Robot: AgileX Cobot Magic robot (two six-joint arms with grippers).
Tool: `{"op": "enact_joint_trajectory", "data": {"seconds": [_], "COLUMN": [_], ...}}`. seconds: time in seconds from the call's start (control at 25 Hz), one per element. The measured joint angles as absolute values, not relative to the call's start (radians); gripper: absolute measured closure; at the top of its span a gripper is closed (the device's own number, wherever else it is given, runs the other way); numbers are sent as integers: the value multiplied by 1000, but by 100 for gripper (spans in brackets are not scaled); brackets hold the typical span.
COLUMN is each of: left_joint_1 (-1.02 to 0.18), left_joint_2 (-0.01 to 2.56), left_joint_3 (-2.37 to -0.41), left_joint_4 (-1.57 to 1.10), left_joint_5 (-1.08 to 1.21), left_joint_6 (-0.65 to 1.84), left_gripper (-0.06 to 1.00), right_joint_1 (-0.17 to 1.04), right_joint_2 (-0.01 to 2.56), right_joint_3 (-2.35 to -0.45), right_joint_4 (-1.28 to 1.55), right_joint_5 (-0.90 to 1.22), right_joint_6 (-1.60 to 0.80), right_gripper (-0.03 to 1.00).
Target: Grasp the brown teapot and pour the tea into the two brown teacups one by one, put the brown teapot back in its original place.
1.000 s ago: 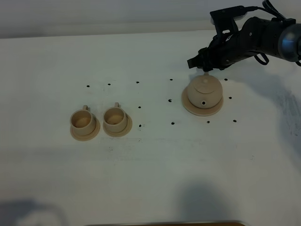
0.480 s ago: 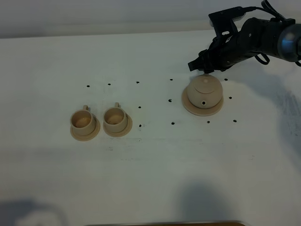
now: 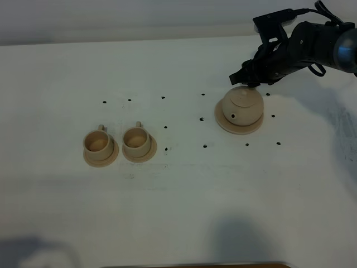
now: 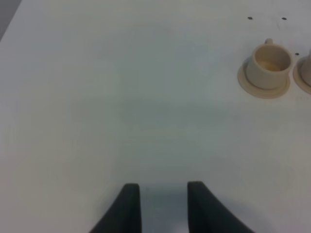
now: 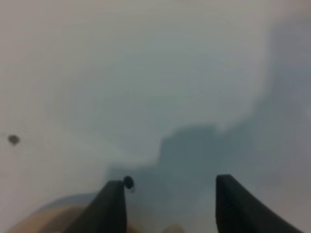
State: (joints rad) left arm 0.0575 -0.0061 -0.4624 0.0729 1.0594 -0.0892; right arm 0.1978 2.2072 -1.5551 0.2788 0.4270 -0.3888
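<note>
The right pincer (image 3: 249, 82), jaws apart and empty, hovers at the brown teapot (image 3: 242, 106) on its saucer, upper right; grasping comes next, needing closure on the handle.

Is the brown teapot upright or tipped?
Slightly tipped: the brown teapot leans on its saucer, lid on, spout toward the cups.
</note>
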Motion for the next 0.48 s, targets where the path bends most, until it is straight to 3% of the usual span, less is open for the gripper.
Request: {"op": "enact_joint_trajectory", "data": {"seconds": [0.48], "left_joint_1": [57], "left_joint_2": [-6], "left_joint_3": [-462], "left_joint_4": [73], "left_joint_5": [1059], "left_joint_6": [-89], "left_gripper": [64], "right_joint_1": [190], "right_joint_2": [2207], "right_joint_3": [-1555], "right_joint_4": [266], "right_joint_5": [433], "right_joint_6": [-389], "right_gripper": [56]}}
